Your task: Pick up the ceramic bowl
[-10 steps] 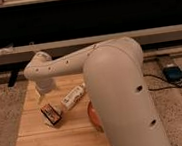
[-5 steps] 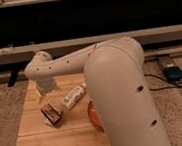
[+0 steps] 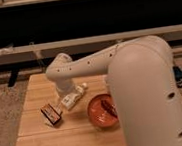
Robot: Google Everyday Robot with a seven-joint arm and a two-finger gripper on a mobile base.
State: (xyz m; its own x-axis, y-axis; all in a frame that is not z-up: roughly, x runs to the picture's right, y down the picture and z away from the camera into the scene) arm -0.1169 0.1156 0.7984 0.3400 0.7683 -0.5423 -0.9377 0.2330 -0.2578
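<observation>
The ceramic bowl (image 3: 101, 112), round, glossy orange-brown with a dark reddish streak inside, sits on the wooden table (image 3: 43, 144) right of centre. Its right edge is hidden behind my big white arm (image 3: 142, 91). The arm reaches left across the table, bends at a joint (image 3: 59, 74) and turns down. My gripper (image 3: 69, 94) is at its end, just above the white tube-shaped pack (image 3: 75, 97), to the left of and behind the bowl. A small dark box (image 3: 52, 114) lies left of the bowl.
A dark shelf unit with a pale rail (image 3: 80, 41) runs behind the table. Cables and a blue device (image 3: 180, 76) lie on the speckled floor at the right. The table's front edge is near the bottom of the view.
The arm's bent joint has moved right and lower, toward the tube pack. More of the bowl now shows. The box, pack and bowl have not moved.
</observation>
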